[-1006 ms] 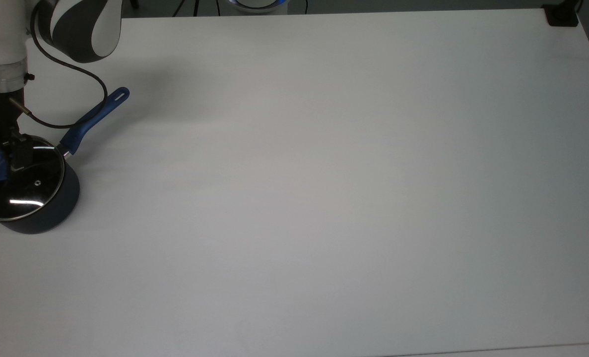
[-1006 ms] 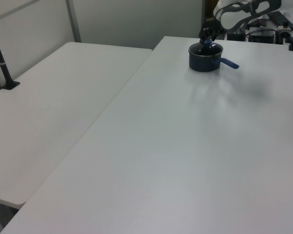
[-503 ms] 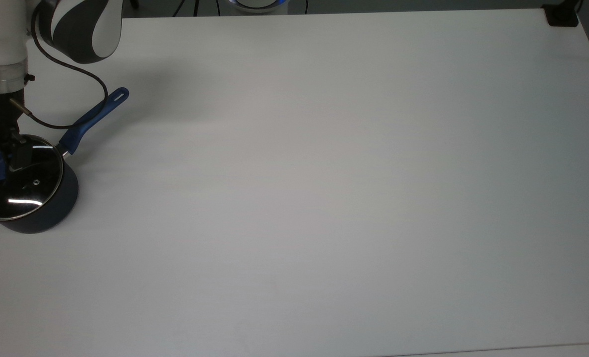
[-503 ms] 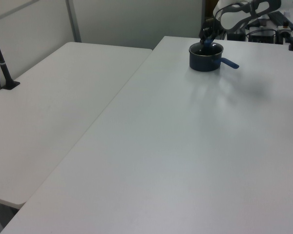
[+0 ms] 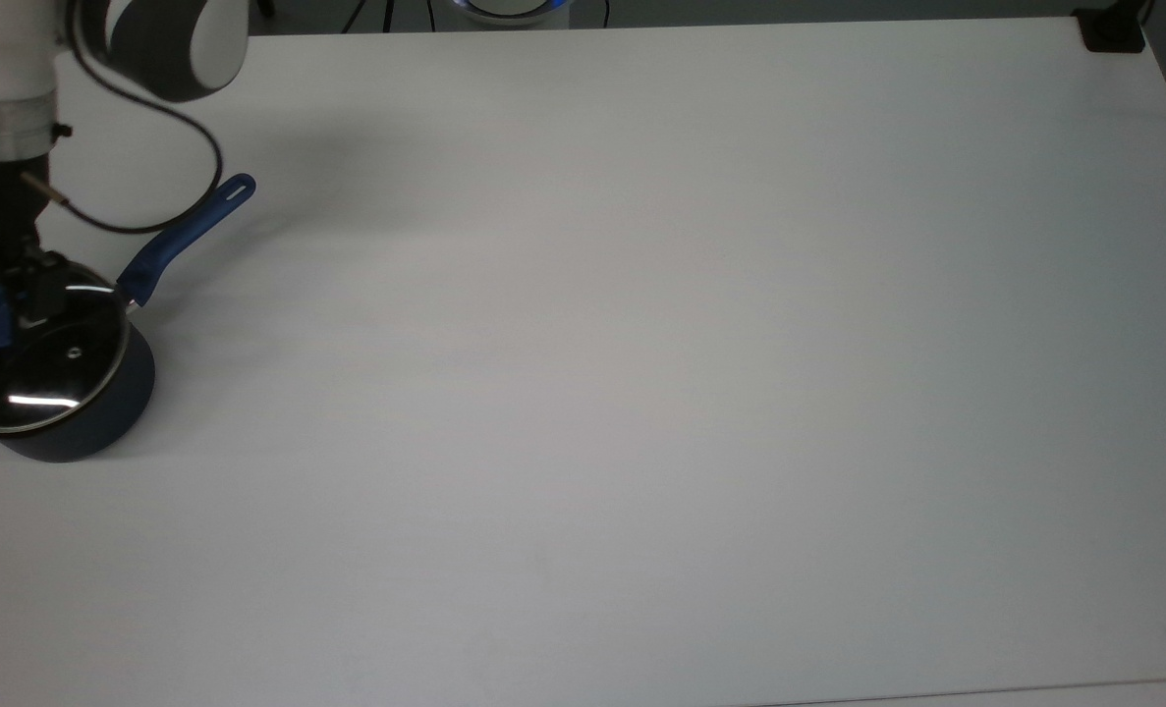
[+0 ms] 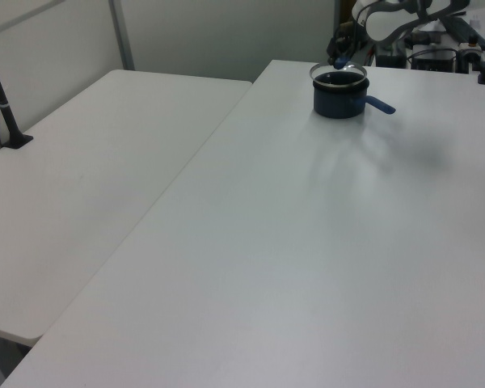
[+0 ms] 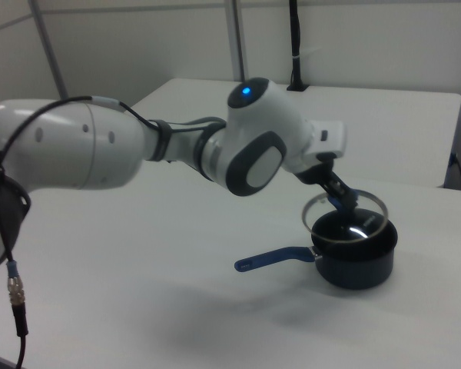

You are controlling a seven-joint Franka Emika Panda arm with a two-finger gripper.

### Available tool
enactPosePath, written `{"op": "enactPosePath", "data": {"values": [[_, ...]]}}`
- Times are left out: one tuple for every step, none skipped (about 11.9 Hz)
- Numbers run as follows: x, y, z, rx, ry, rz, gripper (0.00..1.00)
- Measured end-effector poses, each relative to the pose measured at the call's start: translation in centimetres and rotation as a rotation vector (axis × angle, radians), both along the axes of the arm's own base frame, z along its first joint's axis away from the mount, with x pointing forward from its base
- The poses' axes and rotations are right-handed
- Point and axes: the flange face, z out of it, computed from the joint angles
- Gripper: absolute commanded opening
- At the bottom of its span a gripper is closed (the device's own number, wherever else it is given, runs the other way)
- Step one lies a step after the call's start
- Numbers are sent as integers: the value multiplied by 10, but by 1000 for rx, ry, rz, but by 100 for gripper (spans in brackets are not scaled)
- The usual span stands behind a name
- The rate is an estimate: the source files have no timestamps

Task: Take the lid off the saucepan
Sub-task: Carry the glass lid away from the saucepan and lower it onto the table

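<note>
Since a second ago the lid [image 7: 346,216] has risen clear of the saucepan [image 7: 356,257], knob clamped in the gripper [image 7: 339,199] fingers; removal is under way.

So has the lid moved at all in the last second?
Yes. The lid has come up off the saucepan, which stays put. In the right view it hangs tilted above the rim, held by its knob in the gripper.
</note>
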Motion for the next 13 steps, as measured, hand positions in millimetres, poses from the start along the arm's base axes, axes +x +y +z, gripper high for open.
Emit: {"op": "enactPosePath", "data": {"values": [[-2, 15, 8, 8, -5, 19, 29], [-4, 32, 14, 15, -5, 40, 28], [-5, 50, 18, 26, 15, 63, 28], [-4, 77, 24, 40, 50, 97, 28], [-4, 96, 30, 48, 70, 121, 28], [-7, 117, 34, 53, 86, 148, 28], [-15, 141, 35, 58, 100, 180, 28], [-25, 167, 31, 63, 120, 214, 28], [-37, 193, 25, 69, 143, 249, 28], [-50, 216, 18, 75, 168, 282, 28], [-64, 235, 9, 80, 194, 309, 28], [-77, 252, -1, 85, 218, 335, 28], [-90, 267, -12, 89, 243, 359, 28]]}}
